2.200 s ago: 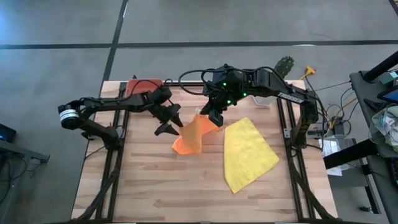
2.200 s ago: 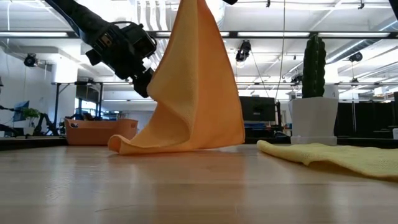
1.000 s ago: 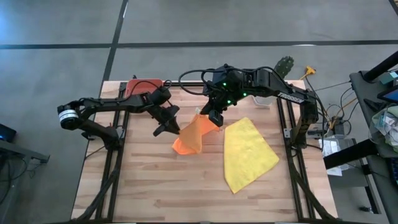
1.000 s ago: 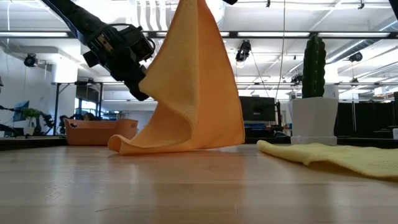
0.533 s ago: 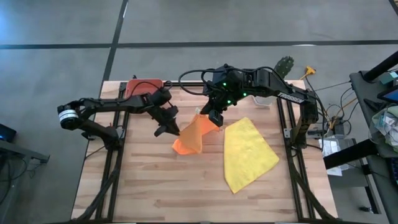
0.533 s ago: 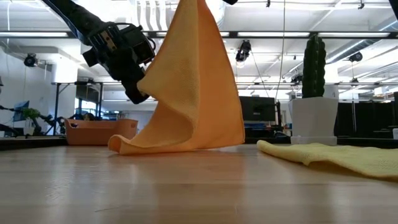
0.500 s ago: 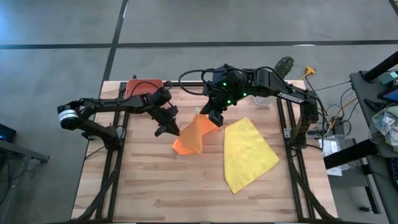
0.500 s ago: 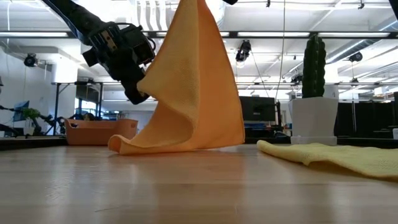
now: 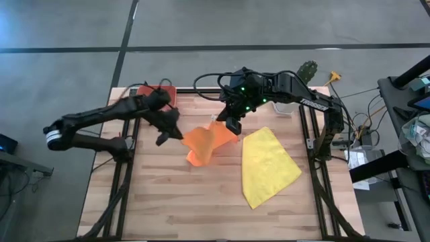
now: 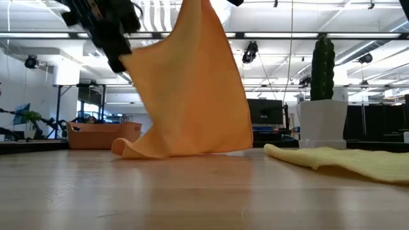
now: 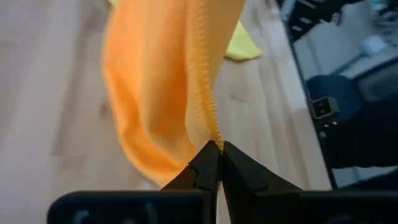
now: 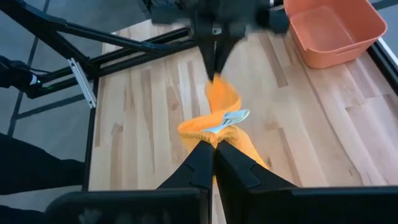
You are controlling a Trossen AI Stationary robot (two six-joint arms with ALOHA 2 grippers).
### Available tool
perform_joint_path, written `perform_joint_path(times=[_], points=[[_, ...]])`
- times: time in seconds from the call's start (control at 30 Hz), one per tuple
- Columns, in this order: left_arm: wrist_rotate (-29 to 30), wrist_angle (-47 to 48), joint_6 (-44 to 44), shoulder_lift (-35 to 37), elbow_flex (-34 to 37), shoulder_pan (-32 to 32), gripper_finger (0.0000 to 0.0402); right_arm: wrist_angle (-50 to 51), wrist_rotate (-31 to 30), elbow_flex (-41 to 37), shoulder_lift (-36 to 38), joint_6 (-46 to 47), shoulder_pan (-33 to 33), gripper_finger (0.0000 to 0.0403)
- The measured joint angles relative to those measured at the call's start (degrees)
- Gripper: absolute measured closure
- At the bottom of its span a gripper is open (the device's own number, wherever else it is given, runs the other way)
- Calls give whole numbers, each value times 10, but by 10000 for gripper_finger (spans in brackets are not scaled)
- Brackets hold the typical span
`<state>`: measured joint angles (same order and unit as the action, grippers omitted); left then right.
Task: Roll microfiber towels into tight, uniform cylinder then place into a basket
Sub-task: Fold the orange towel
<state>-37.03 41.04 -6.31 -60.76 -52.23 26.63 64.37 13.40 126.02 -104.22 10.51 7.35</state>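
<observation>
Since half a second ago, the left tool (image 9: 176, 134) has pulled leftward with its fingers now pressed together on an edge of the orange towel (image 9: 205, 142), drawing the cloth out wider between the two arms; its arm has also swung nearer the left edge of the tabletop (image 9: 168, 202). At the other end, the right tool (image 9: 230, 126) is pinched shut on another part of the same towel, holding it lifted above the wood. From table height the orange cloth hangs like a broad sheet, its lowest fold apparently resting on the tabletop, though that contact is hard to judge. A small pale tag (image 12: 231, 117) shows at the towel's edge by the right tool.

Right of the orange one, the yellow towel (image 9: 267, 165) lies spread flat, apart from both tools. Sitting at the far left corner, behind the left arm, is the basket (image 9: 160, 92). At the far right stands a white pot with a cactus (image 10: 321, 112).
</observation>
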Motion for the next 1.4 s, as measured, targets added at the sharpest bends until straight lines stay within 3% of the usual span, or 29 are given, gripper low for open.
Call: perform_joint_path(times=[0.2,0.37,0.5,0.67,0.87,0.97,1.1,1.23,1.4], points=[[135,119,-26,51,-108,0,401,-3,-18,0,6,-58,5,394],[307,167,-97,26,-221,11,401,-21,-173,0,6,-157,28,394],[384,198,-153,-24,-322,40,401,-81,-252,0,7,-244,53,394],[406,258,-183,-88,-463,73,401,-120,-252,13,14,-273,65,394],[401,392,-165,-117,-567,74,402,-12,-123,45,21,-162,60,394],[352,449,-120,-109,-551,74,402,57,-73,29,16,-106,45,394],[303,466,-83,-77,-472,55,401,94,-30,-23,2,-106,8,394],[270,442,-50,-33,-348,25,401,71,-25,-106,-14,-121,-28,394],[176,382,34,22,-171,-29,401,7,-1,-211,-30,-96,-55,394]])
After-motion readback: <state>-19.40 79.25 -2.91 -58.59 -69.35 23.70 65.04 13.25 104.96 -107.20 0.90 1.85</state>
